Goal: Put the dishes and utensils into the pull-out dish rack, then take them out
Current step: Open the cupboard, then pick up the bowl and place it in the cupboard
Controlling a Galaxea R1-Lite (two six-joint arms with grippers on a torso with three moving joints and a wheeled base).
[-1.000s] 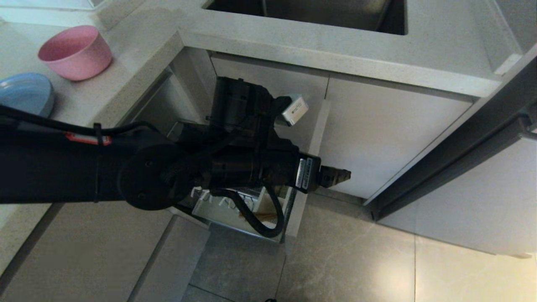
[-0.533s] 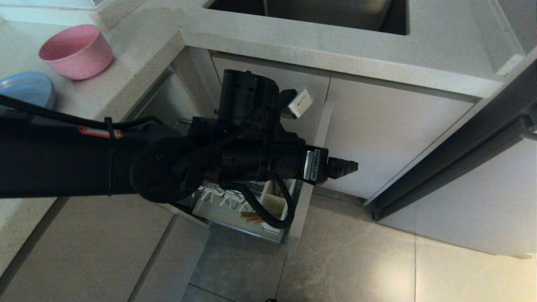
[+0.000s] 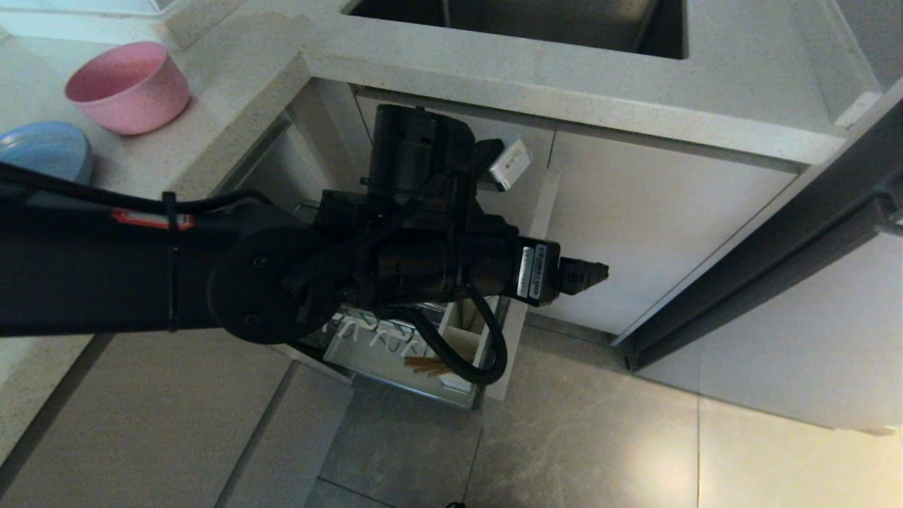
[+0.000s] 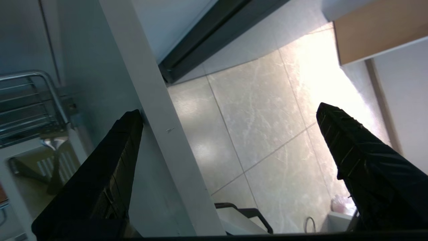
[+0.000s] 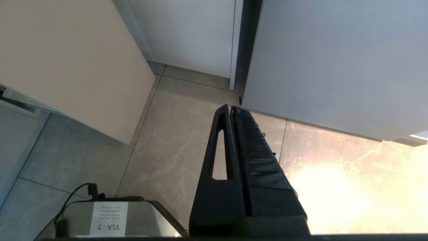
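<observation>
Left gripper (image 4: 229, 115) spread wide, straddling front panel (image 4: 150, 110) edge of dish rack (image 4: 30, 103); right gripper (image 5: 233, 108) closed, parked above floor.

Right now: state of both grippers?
Left gripper: open, straddling the rack's front panel, gripping nothing.
Right gripper: shut, empty, parked.

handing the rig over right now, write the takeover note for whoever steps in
Left gripper: open, empty, its fingers straddling the top edge of the pull-out dish rack's front panel.
Right gripper: shut, parked low over the floor.
Pink bowl and blue plate: on the counter.
Chopsticks: lying in the partly pulled-out rack.
Left: move the rack by its panel and handle the remaining items.
</observation>
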